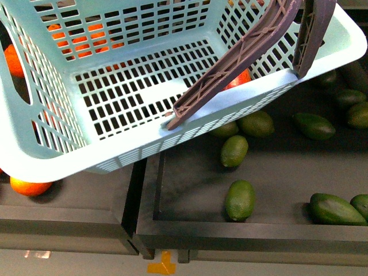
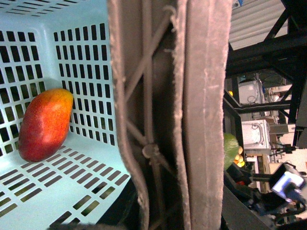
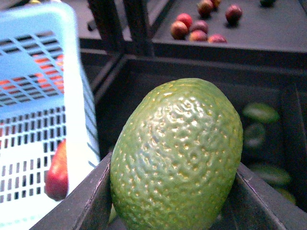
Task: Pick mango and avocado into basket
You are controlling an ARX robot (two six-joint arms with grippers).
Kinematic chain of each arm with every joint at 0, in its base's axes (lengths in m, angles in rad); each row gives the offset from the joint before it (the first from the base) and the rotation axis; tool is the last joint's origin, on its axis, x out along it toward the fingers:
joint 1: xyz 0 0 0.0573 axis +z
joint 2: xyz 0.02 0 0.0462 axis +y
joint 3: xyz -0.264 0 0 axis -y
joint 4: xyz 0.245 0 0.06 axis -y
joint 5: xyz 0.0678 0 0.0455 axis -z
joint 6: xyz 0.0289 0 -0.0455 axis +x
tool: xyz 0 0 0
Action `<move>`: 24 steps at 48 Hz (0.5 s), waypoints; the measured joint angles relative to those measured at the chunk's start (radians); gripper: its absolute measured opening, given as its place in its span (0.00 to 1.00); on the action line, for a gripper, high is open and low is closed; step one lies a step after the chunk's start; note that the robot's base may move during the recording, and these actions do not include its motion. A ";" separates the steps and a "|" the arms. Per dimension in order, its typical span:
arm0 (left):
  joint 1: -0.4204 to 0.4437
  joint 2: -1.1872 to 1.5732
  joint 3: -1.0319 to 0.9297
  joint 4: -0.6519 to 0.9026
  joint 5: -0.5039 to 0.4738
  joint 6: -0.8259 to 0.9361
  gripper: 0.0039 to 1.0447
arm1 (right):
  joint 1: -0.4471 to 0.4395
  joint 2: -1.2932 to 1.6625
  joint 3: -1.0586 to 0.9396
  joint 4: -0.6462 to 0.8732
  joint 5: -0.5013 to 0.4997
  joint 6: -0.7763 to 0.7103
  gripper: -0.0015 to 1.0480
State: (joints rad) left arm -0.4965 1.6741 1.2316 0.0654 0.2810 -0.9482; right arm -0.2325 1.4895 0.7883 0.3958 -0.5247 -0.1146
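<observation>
At the far left, oranges (image 1: 29,187) lay beside and behind the basket (image 1: 40,149), which stood tilted in the front view, its near corner covering part of the black tray (image 1: 190,172). The left gripper showed only at the bottom of its own wrist view. The middle of that view was filled by the two brown-grey handles (image 2: 192,115), pressed side by side, right up against the lens.

Inside the basket lay the mango (image 2: 45,124), resting on the slotted floor and leaning against a slotted wall. Its long axis slanted up along that wall, dark red end down on the floor and orange-yellow end raised.

Further right, loose avocados (image 1: 240,199) were scattered over the black tray, most lying flat.

The right gripper (image 3: 173,165) was clamped on the avocado (image 3: 177,139), one dark finger (image 3: 81,201) on each flank. The fruit's long axis ran roughly along the fingers, and most of its pebbled green body stuck out past their tips, away from the wrist. It was held above the tray, beside the basket's outer wall and apart from it, with the mango's red visible through the slots.
</observation>
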 joint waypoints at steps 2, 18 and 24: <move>0.000 0.000 0.000 0.000 0.000 0.000 0.16 | 0.043 -0.027 0.002 0.000 0.015 0.016 0.55; 0.000 0.000 0.000 0.000 0.000 0.000 0.16 | 0.426 -0.026 0.074 -0.003 0.242 0.029 0.55; 0.000 0.000 0.000 0.000 0.000 0.000 0.16 | 0.507 0.001 0.084 -0.004 0.296 0.042 0.59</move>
State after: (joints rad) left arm -0.4965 1.6741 1.2316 0.0654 0.2810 -0.9482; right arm 0.2745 1.4906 0.8722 0.3916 -0.2283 -0.0727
